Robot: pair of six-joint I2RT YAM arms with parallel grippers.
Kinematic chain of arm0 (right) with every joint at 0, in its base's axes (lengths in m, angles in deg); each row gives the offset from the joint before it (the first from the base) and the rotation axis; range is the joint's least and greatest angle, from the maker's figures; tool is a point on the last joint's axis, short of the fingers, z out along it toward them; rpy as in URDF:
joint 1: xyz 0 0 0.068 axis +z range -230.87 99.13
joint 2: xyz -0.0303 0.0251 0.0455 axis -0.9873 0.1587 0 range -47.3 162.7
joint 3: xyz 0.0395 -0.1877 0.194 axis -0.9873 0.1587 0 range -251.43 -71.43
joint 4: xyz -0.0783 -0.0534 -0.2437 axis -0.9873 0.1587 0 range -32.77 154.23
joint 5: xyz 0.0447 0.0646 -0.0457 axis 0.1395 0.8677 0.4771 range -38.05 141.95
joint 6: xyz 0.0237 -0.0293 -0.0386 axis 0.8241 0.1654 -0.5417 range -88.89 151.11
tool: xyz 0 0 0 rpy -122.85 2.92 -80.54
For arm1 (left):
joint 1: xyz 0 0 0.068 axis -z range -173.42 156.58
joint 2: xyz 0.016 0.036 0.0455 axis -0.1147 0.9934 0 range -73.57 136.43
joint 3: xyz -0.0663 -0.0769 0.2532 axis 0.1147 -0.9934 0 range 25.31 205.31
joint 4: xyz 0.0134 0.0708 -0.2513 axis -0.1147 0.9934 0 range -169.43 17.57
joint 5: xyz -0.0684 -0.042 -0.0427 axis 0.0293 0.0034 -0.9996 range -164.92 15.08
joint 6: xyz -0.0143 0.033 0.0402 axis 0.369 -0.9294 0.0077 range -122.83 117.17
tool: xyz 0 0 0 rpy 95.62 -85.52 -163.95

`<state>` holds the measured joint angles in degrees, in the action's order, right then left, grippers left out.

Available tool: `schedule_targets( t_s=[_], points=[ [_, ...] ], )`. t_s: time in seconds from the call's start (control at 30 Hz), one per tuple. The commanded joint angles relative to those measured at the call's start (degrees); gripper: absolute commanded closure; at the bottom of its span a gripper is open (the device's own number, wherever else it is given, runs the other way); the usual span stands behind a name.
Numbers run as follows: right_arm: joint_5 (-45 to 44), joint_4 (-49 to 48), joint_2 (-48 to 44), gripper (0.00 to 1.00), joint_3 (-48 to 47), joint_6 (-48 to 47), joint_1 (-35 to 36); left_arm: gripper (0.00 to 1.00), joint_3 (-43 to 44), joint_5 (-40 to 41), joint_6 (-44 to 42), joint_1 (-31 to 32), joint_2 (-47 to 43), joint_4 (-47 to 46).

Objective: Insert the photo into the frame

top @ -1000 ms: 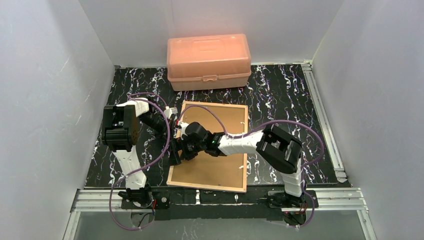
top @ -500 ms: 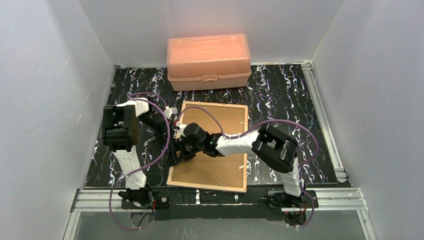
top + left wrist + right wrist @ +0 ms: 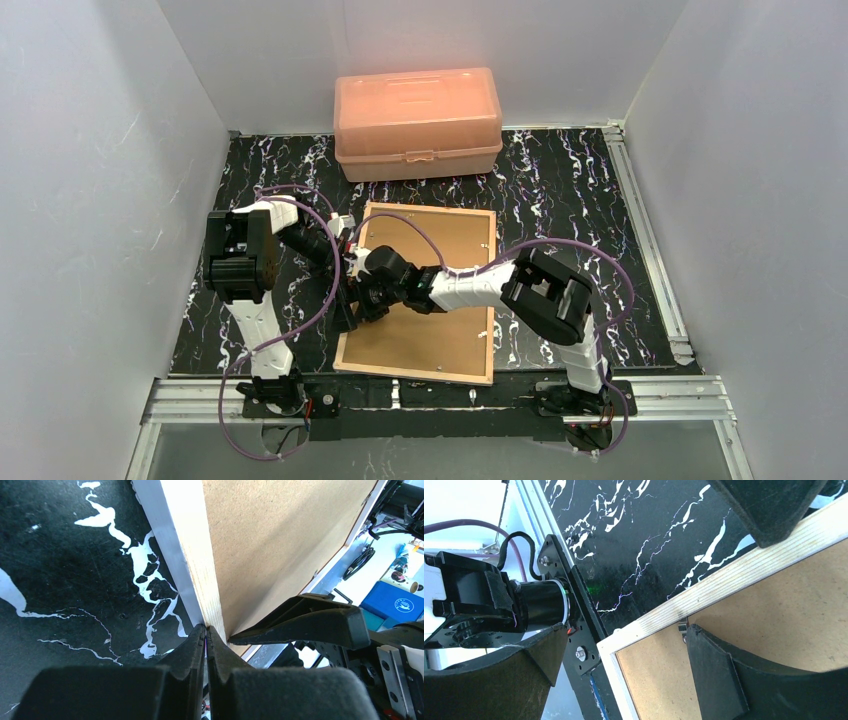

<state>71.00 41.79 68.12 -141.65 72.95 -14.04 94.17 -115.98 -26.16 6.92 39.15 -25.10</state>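
The frame lies back up on the black marbled table, its tan rails around a brown backing board. The photo is hidden. My left gripper is shut, and its tips touch the outer side of the frame's left rail. My right gripper hangs open over that same left rail. In the right wrist view the right gripper straddles the rail, with one finger on the board beside a small metal clip and the other finger outside the frame.
An orange plastic box stands behind the frame at the back of the table. White walls close in left, right and back. A metal rail runs along the table's right edge. The left arm's base sits near the frame's near corner.
My right arm has slid a little to the left, bringing its open gripper closer over the frame's left rail. The left gripper and the frame have stayed put.
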Motion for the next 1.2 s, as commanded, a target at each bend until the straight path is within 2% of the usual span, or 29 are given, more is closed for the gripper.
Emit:
schedule_targets(
  t_s=[0.0, 0.27, 0.5, 0.63, 0.8, 1.17],
  points=[
    [2.7, -1.5, 1.6, 0.04, -3.2, -0.2, 0.9, 0.98, 0.4, 1.6, -1.1, 0.3, -1.4, -0.9],
    [2.2, 0.5, 0.6, 0.04, -3.8, -1.6, 0.8, 0.98, 0.4, 1.8, -0.9, 0.3, -1.8, -0.8],
    [-1.9, 5.1, -5.2, 0.01, -4.5, -5.3, -0.8, 0.98, 1.2, 2.3, -2.1, -0.2, -4.2, 1.5],
    [-3.1, 7.4, -7.0, 0.01, -2.4, -5.8, 0.6, 0.98, 1.8, 2.0, -1.9, -0.3, -4.5, 2.1],
    [-4.6, 4.7, -7.9, 0.01, 3.1, -2.9, 2.0, 0.98, 0.1, 1.2, -2.0, -0.3, -5.4, 2.4],
    [-7.1, -4.9, -4.2, 0.02, 6.0, 5.0, 4.4, 0.98, -3.1, 0.6, -5.5, -0.3, -5.6, 3.7]
  ],
)
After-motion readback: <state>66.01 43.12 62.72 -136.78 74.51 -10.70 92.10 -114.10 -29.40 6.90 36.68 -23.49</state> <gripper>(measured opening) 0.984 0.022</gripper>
